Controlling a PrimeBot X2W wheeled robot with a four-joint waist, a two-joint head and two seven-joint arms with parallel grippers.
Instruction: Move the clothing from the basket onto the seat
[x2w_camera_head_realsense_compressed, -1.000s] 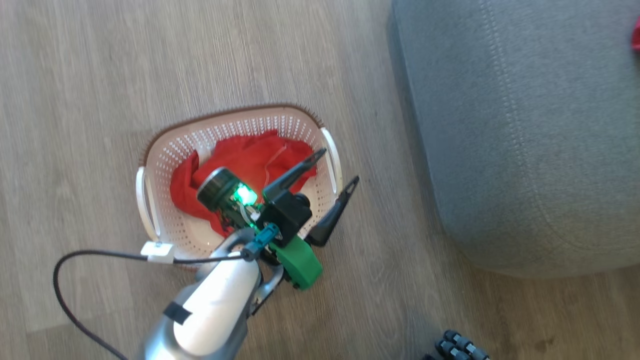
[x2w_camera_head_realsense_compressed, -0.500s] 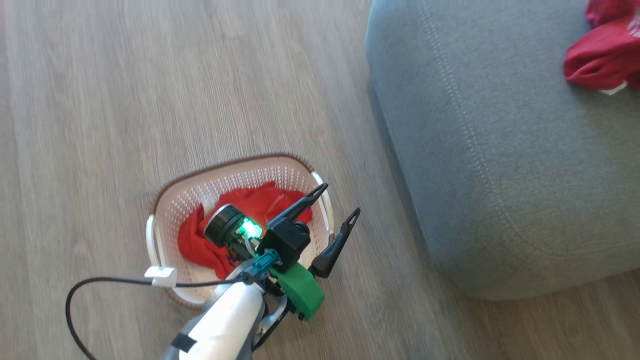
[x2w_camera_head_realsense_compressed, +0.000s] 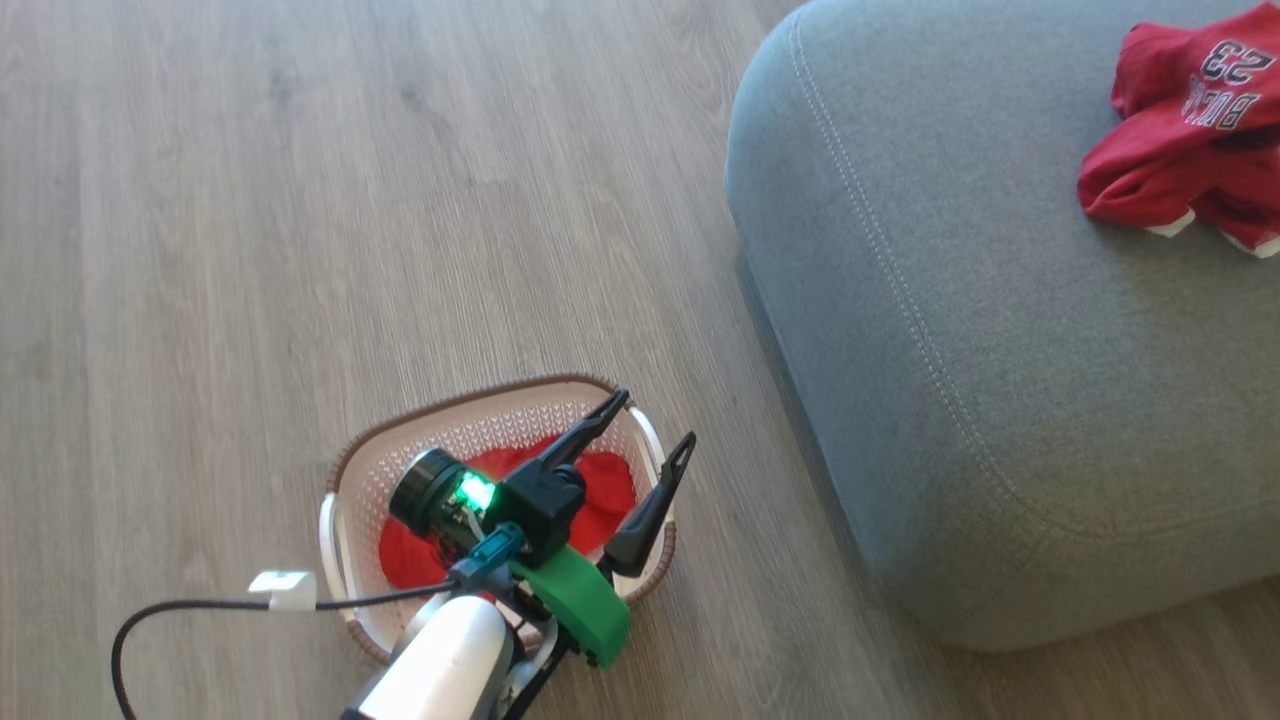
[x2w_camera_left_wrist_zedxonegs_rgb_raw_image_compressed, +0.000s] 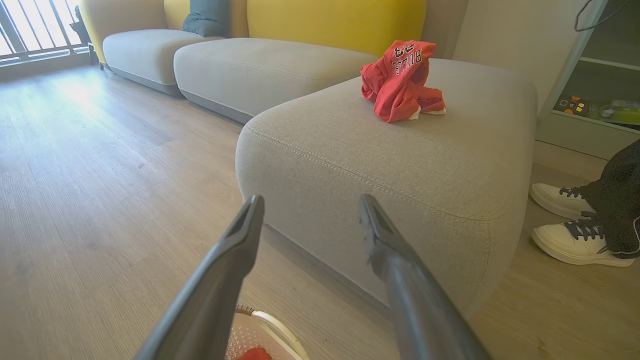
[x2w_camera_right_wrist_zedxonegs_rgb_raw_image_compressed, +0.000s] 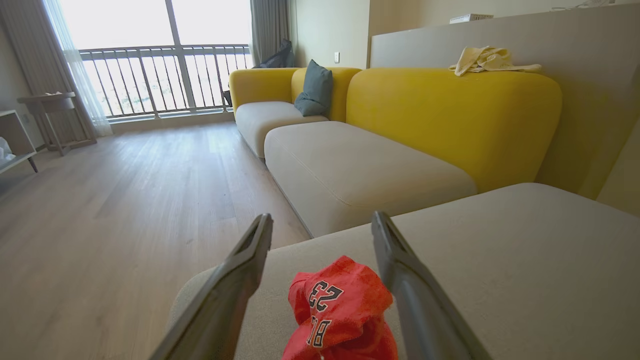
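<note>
The left gripper (x2w_camera_head_realsense_compressed: 648, 422) hangs over the basket (x2w_camera_head_realsense_compressed: 352, 480), its two dark fingers spread wide with nothing between them. One finger shows above the plain red garment (x2w_camera_head_realsense_compressed: 606, 492) that lies crumpled inside. The other lines up with the rim on the side nearer the seat (x2w_camera_head_realsense_compressed: 1000, 380). A black cable (x2w_camera_head_realsense_compressed: 180, 610) trails from the pale forearm across the wood floor (x2w_camera_head_realsense_compressed: 300, 200), where the basket stands. The basket is near the seat's rounded corner and apart from it.

The left wrist camera looks along the parted fingers at the seat's stitched front edge, with a sliver of the basket below them. On top of the seat, well away from the basket, the red "BULLS 23" jersey (x2w_camera_head_realsense_compressed: 1185, 130) sits in a heap.

The right gripper (x2w_camera_right_wrist_zedxonegs_rgb_raw_image_compressed: 322, 217) is just as wide open and empty. It hovers short of that jersey, which shows between its fingers. A person's pale sneakers (x2w_camera_left_wrist_zedxonegs_rgb_raw_image_compressed: 575, 240) rest on the floor beside the seat.
</note>
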